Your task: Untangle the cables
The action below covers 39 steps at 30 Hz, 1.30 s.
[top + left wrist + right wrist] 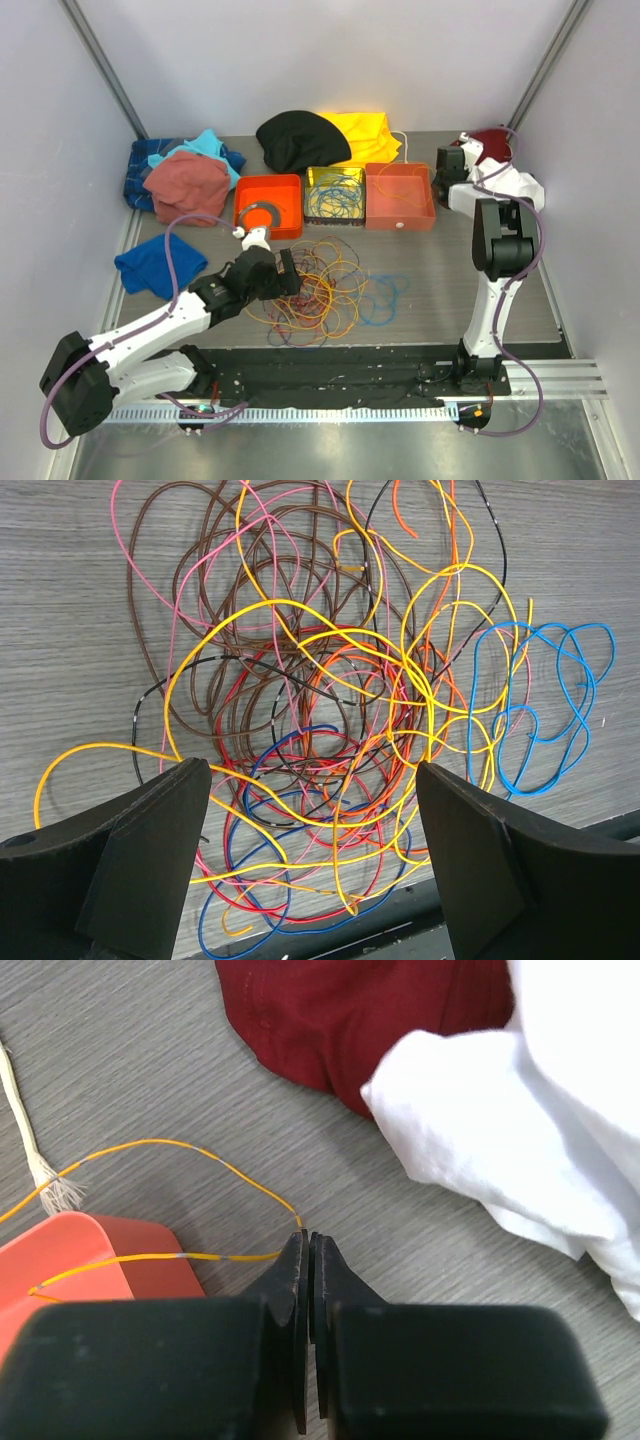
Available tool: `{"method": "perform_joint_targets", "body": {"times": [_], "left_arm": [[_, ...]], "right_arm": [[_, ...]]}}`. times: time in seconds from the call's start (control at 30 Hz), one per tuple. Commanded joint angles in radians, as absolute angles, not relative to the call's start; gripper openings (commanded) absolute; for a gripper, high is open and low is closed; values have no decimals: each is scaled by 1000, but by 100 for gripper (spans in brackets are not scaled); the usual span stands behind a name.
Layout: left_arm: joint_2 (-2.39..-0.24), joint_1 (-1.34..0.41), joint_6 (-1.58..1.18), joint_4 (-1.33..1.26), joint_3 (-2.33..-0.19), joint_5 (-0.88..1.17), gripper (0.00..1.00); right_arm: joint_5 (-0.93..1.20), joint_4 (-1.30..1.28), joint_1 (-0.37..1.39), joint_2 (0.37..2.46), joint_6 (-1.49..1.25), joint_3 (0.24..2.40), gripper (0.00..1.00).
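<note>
The cables [315, 285] lie as a tangle of orange, yellow, red, blue, brown and pink loops on the table in front of the trays. My left gripper [290, 272] hovers at the pile's left edge. In the left wrist view it [312, 830] is open wide above the tangle [330, 700], with nothing pinched between its fingers [150, 840]. A light blue cable [540, 710] loops at the right side. My right gripper [308, 1235] is shut at the back right, beside the right orange tray [90, 1260]. The bend of a thin orange cable [180, 1145] runs into its tips.
Three trays stand in a row: an orange one [290, 190] holding a grey coil [262, 212], a middle one [334, 171] holding cables, and another orange one [400, 197]. Clothes lie behind and beside them: black [300, 140], yellow [365, 135], dark red [350, 1020], white [520, 1130], blue [160, 265].
</note>
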<state>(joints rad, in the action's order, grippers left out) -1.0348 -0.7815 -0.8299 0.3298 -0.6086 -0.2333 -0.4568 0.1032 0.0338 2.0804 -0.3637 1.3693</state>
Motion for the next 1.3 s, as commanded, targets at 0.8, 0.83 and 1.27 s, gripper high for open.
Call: {"method": "perform_joint_targets", "body": {"times": [0.8, 0.83, 1.27], "left_arm": [[-963, -784, -856, 284, -586, -180, 88], [-963, -784, -854, 285, -586, -179, 88], [-966, -784, -831, 316, -604, -224, 88]], "right_arm": [[-44, 515, -57, 1760, -1293, 962, 62], [-55, 514, -57, 1758, -1296, 965, 63], [-100, 689, -61, 1940, -1482, 1011, 66]]}}
